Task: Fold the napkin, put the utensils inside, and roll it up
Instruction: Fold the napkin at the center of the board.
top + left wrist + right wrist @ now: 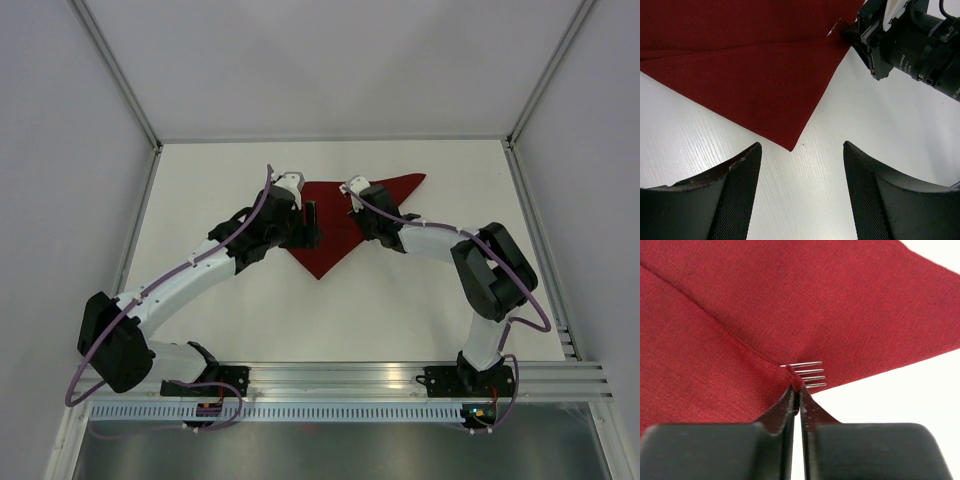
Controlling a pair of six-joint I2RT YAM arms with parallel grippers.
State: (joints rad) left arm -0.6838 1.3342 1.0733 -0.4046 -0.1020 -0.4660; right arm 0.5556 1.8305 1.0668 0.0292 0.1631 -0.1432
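Right wrist view shows the right gripper clenched on a small bunched ridge of the napkin, its two fingers pressed almost flat together with only cloth between them. Just beyond the pinch, the silver tines of the fork poke out from under the folded edge; the handle is hidden beneath the cloth. From the top external view the napkin lies near the middle of the table, already folded, with one point aimed at the arm bases and a long corner reaching to the far right. The left gripper hovers with its jaws spread wide and nothing between them, just beside the near corner of the cloth. I judge the folding done and the fork tucked in, so the step in hand is the start of the roll, or a last adjustment of the flap over the fork. The next move calls for the right gripper to open, let go of the cloth and shift to grip again, while the left gripper stays where it hovers.
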